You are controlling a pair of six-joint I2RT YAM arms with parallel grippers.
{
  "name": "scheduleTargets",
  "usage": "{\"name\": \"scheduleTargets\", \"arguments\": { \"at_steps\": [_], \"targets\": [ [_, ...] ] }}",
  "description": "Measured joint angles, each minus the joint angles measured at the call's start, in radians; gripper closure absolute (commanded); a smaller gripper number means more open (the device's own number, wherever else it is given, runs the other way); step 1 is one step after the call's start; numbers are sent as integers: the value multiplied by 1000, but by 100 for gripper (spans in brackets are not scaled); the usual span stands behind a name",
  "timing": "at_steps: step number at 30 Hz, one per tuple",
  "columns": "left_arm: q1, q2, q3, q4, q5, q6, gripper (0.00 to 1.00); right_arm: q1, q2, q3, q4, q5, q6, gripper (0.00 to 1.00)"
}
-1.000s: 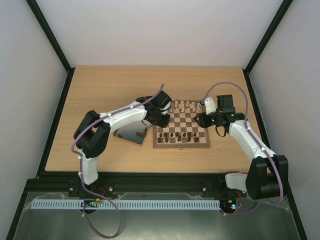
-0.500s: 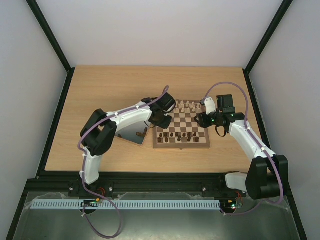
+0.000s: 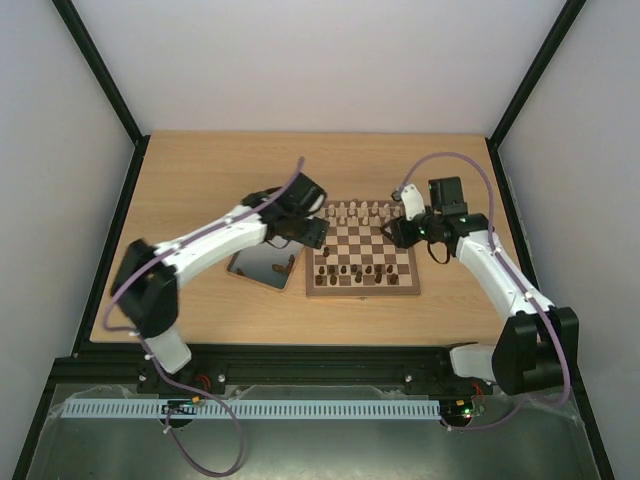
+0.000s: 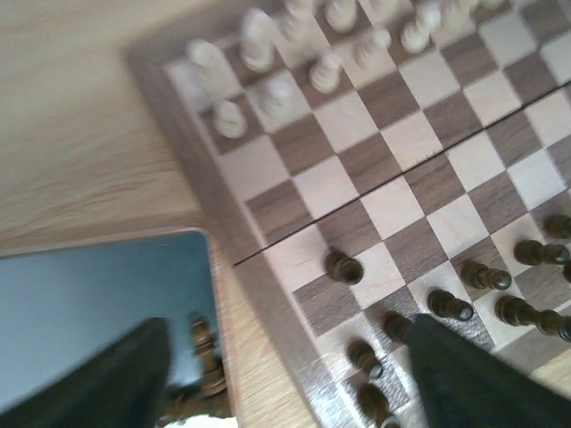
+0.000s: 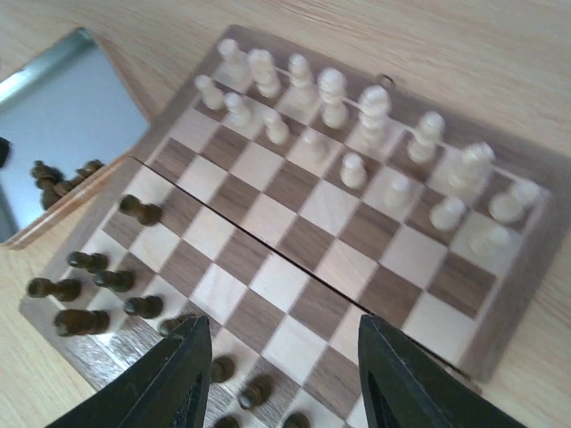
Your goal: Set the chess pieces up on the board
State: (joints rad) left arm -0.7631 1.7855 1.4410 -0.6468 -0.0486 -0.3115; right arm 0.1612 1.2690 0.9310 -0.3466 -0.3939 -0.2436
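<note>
1. Black left gripper [image 4: 285,392]: fingers spread wide, nothing between them. It hangs over the strip between board edge and tray at the bottom of the left wrist frame, probably staged to reach either.
2. Black right gripper [image 5: 281,383]: also parted and empty, bottom centre of its frame, above the board's dark-piece end.
3. Small dark brown wooden chess pieces [image 5: 141,210]: most stand in two ragged rows, lower left of the right wrist frame. A few more [image 4: 205,352] sit in the tray.
4. Square wooden chessboard with brown and tan checks [image 3: 362,291]: mid-frame overhead, between both arms so each can reach it.
5. Shiny flat metal tray [image 3: 262,265]: just beside the board's left edge, apparently holding unplaced pieces.
6. Cream-coloured light pieces [image 3: 362,211]: lined up along the board's upper edge. That side looks done; the tray leftovers look like the remaining job.
</note>
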Motion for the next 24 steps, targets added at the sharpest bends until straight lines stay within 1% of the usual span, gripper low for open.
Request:
{"name": "scheduleTargets", "arguments": {
  "at_steps": [5,7,13,17,18,21,23,24],
  "targets": [
    [49,-291,-191,101,-40,25,1,118,79,90,-34,25,-50,53],
    [48,-367,-231,119,-67,35,1,169,124,113,-50,40,-65,53],
    [42,-442,-327,158,-201,40,1,317,291,222,-109,111,-82,53],
    [56,-517,-451,197,-270,39,1,397,404,298,-129,172,-89,52],
    [72,-550,-480,208,-268,34,1,413,433,317,-137,187,-90,52],
    [166,-634,-528,244,-269,6,1,444,499,364,-161,214,-91,51],
    [220,-662,-531,266,-324,-43,1,455,535,394,-174,225,-90,51],
    [229,-665,-531,273,-344,-61,1,459,550,407,-179,230,-90,51]
  ]
}}
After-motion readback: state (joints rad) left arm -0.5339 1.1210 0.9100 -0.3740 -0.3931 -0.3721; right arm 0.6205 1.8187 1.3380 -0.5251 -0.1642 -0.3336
